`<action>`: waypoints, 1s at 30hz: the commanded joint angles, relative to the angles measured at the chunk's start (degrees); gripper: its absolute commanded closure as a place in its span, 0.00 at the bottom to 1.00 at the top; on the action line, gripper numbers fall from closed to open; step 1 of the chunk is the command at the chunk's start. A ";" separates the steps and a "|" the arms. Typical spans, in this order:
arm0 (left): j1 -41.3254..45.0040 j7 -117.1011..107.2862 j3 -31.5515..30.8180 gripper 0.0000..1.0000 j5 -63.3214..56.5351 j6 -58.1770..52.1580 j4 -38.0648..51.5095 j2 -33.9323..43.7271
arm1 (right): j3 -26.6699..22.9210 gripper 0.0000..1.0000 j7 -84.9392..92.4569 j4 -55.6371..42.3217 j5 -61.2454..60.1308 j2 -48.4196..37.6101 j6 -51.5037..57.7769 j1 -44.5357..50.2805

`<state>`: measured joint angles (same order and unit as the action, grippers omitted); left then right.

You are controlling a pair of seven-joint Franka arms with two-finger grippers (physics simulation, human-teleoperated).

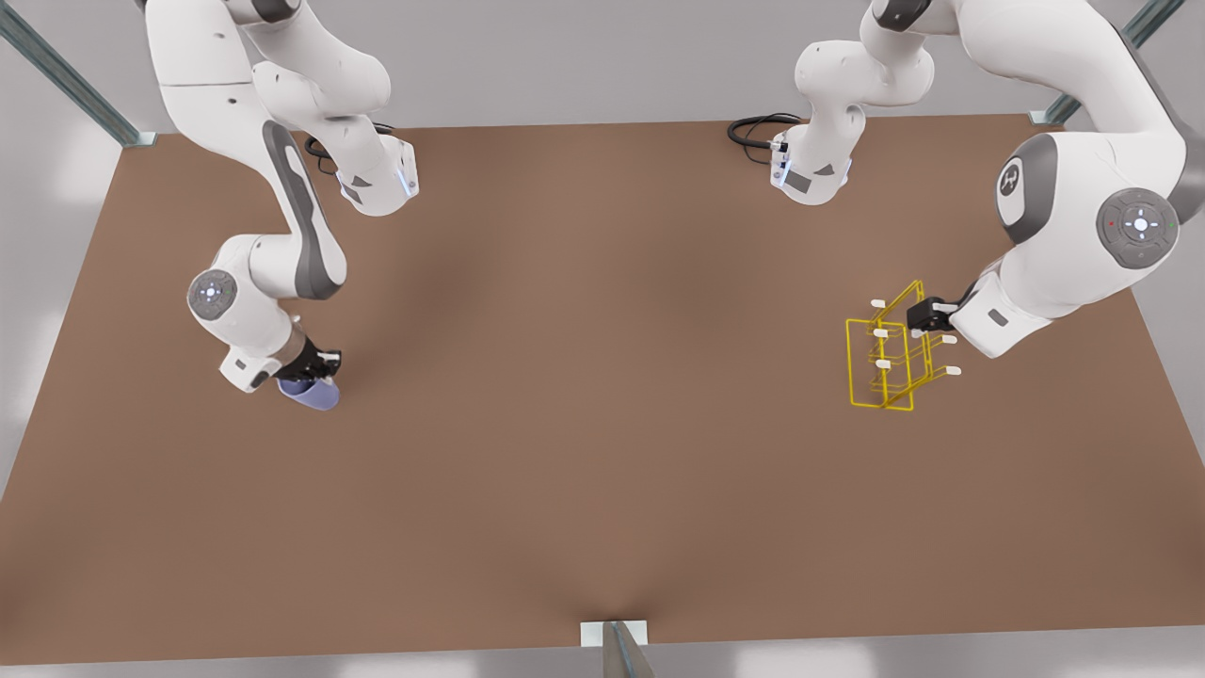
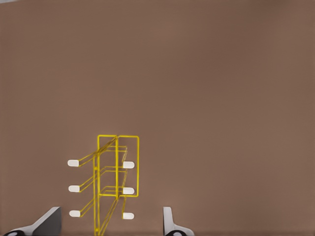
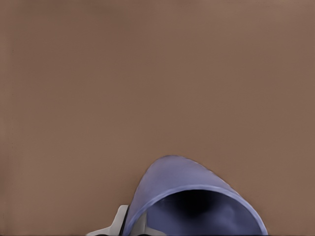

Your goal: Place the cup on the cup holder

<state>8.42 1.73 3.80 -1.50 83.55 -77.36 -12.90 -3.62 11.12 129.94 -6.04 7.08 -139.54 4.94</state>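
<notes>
front view puts the small lavender-blue tapered cup (image 1: 311, 393) at its left, tilted under the right gripper (image 1: 318, 369), whose fingers are closed on the cup's wall near the rim. the left gripper (image 1: 927, 315) hovers spread and empty beside the bright yellow wire cup holder (image 1: 890, 363), well apart. the cup looks light, stiff and smooth; a rim pinch could slip.
</notes>
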 commanded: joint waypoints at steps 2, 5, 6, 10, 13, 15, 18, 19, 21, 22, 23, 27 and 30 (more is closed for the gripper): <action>0.19 -0.06 -0.19 0.00 -0.08 0.03 0.02 0.16 | 0.19 0.79 5.48 -5.84 -12.13 1.97 9.90 3.84; 0.28 -0.32 -0.46 0.00 -0.17 -0.67 0.19 0.68 | 0.10 0.79 13.49 -11.37 -30.94 6.54 12.01 7.88; 0.28 -0.32 -0.55 0.00 -0.17 -0.76 0.19 0.68 | 0.10 0.79 16.54 -14.19 -38.57 8.47 16.21 8.85; 0.28 -0.41 -0.55 0.00 -0.17 -0.85 0.11 0.68 | -0.07 0.79 23.42 -18.06 -60.66 14.28 18.16 14.57; 0.28 -0.41 -0.46 0.00 -0.17 -0.85 0.11 0.68 | 0.10 0.79 27.01 -24.47 -72.78 20.16 19.13 17.47; 0.28 -0.41 -0.55 0.00 -0.17 -0.76 0.11 0.51 | 0.10 0.79 33.62 -27.11 -81.13 25.09 22.91 17.82; 0.37 -0.41 -0.55 0.00 -0.17 -0.76 0.11 0.33 | 0.72 0.79 35.55 -35.01 -92.21 32.12 23.00 21.69; 0.37 -0.41 -0.55 0.00 -0.17 -0.76 0.11 0.24 | 0.81 0.79 37.66 -37.56 -96.24 34.57 23.08 22.92; 0.37 -0.41 -0.55 0.00 -0.17 -0.76 0.11 0.07 | 0.81 0.79 38.36 -41.79 -101.62 38.36 23.17 26.34; 0.37 -0.41 -0.55 0.00 -0.17 -0.76 0.11 0.07 | 0.81 0.79 39.07 -44.86 -102.67 40.90 23.96 27.75; 0.37 -0.41 -0.55 0.00 -0.17 -0.76 0.11 -0.02 | 1.25 0.79 39.24 -47.06 -106.27 43.46 24.31 30.38; 0.45 -0.85 -0.55 0.00 -0.17 -0.76 0.11 -0.11 | 0.98 0.79 39.24 -50.40 -106.89 46.54 24.31 32.85; 0.72 -0.85 -0.63 0.00 -0.17 -0.58 0.11 -0.81 | 0.81 0.79 41.97 -50.58 -106.98 48.38 24.31 33.55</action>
<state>9.02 1.27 3.17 -1.64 82.89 -77.28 -13.61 -2.77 39.02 79.36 -111.80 55.05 -115.93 38.40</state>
